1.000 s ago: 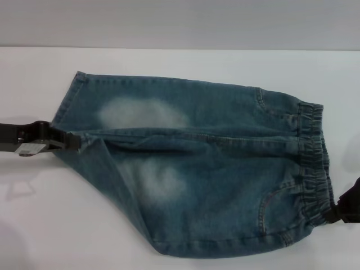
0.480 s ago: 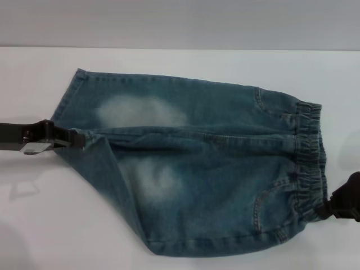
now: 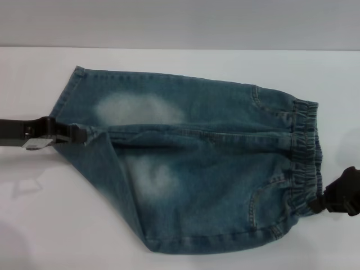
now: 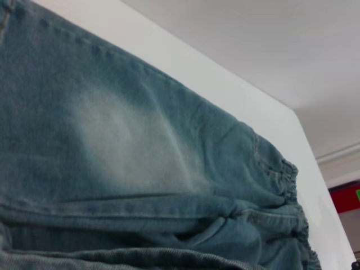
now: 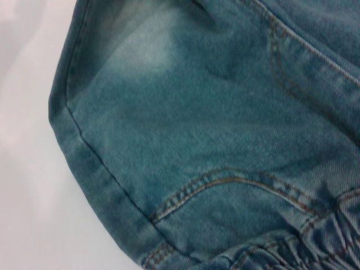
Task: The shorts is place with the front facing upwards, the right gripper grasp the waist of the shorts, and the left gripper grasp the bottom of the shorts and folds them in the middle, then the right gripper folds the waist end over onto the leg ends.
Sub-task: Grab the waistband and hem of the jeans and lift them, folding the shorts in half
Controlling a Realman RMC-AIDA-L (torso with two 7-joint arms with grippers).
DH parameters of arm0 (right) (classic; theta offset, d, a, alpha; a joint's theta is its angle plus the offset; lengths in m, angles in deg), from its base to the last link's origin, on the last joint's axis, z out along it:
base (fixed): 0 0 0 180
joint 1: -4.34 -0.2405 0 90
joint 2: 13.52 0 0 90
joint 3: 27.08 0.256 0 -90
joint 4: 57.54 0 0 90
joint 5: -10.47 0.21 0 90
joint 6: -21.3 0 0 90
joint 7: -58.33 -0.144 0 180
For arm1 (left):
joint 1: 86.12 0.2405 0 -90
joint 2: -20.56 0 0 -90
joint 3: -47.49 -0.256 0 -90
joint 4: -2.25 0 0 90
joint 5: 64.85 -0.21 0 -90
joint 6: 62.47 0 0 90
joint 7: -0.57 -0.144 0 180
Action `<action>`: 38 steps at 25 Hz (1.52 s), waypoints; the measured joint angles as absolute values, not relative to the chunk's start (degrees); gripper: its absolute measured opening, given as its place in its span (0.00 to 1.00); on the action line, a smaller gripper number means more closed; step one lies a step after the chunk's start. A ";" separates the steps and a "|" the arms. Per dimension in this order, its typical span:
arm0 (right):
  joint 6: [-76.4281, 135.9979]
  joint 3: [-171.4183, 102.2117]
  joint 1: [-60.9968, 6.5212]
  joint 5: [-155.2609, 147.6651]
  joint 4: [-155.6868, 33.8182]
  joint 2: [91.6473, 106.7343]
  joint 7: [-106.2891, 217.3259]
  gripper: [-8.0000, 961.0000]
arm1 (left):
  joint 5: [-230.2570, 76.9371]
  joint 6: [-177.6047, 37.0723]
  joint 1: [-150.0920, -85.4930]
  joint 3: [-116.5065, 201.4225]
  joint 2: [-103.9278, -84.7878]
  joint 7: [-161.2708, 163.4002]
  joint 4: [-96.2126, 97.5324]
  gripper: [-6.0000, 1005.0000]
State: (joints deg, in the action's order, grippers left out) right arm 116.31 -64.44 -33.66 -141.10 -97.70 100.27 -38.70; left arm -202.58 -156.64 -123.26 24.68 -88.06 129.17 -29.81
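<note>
Near side of shorts (image 3: 197, 169) shifted slightly since earlier frame. Long axis left-right on table (image 3: 34, 225); left gripper (image 3: 79, 135) pinches bottom, right gripper (image 3: 319, 201) pinches waist corner.

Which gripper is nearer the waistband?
Right. The right gripper is at the waistband's near corner; the left gripper is at the leg hems, across the shorts.

One pair of shorts (image 3: 197, 163), two end effectors, left (image 3: 79, 135) and right (image 3: 322, 201), one table (image 3: 34, 214)
</note>
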 joint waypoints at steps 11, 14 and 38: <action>117.22 -64.37 -29.22 -124.60 -97.62 98.04 -37.36 0.01 | -195.63 -154.76 -123.22 24.73 -87.39 130.05 -30.00 0.04; 117.09 -64.31 -26.56 -117.27 -97.61 97.64 -36.29 0.01 | -193.68 -152.91 -123.46 24.74 -87.14 130.53 -29.91 0.04; 97.30 -54.00 -22.77 -102.59 -85.97 101.33 -24.42 0.01 | -188.80 -126.49 -125.42 24.13 -91.49 124.71 -29.90 0.04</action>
State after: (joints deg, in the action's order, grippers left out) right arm 97.30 -54.00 -22.77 -102.59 -85.97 101.33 -24.42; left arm -188.80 -126.49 -125.42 24.13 -91.49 124.71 -29.90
